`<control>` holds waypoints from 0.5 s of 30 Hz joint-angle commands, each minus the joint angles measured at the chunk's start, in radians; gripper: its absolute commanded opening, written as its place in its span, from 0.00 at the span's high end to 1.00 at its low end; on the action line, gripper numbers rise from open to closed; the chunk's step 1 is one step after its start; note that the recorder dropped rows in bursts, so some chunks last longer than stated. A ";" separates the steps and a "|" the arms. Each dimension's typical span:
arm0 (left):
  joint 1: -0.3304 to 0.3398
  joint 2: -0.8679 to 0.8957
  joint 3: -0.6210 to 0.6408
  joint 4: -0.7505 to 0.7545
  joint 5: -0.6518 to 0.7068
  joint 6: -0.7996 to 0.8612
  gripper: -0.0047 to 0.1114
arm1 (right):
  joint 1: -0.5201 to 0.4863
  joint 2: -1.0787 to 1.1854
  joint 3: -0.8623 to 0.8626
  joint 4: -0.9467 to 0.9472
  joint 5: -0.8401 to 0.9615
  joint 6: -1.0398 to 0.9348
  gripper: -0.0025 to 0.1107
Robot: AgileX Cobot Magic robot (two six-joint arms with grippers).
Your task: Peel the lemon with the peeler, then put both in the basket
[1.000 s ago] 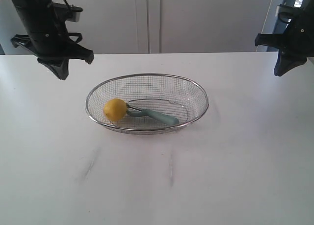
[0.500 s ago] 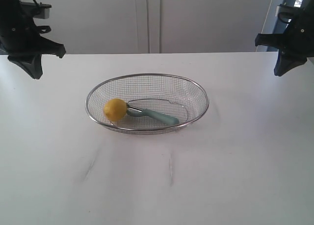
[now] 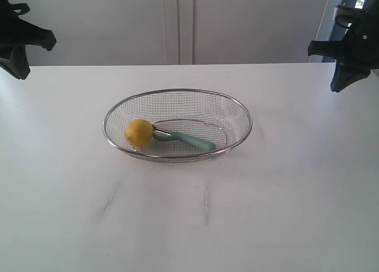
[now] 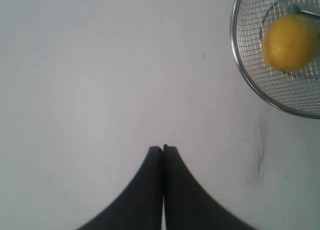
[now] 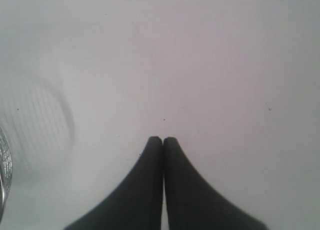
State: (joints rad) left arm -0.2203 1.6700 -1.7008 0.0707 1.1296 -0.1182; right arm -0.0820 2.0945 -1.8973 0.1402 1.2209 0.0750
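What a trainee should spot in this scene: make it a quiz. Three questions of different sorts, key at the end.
1. True or false: the lemon lies outside the basket.
2. Where is the head of the peeler? A) next to the lemon, B) hanging over the rim, C) pointing straight up.
3. Fill in: the left gripper and the right gripper are both ____ (open or shut).

Key: 1 false, it lies inside; 2 A; 3 shut.
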 commanded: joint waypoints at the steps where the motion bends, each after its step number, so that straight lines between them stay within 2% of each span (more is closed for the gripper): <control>1: 0.002 -0.017 0.005 -0.010 0.091 0.001 0.96 | -0.005 -0.010 0.003 -0.004 0.000 0.002 0.98; 15: 0.002 -0.017 0.003 -0.004 0.091 0.006 0.96 | -0.005 -0.010 0.003 -0.004 0.000 0.002 0.98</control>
State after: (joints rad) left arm -0.2203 1.6631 -1.6997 0.0707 1.1296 -0.1158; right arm -0.0820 2.0945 -1.8973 0.1402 1.2209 0.0750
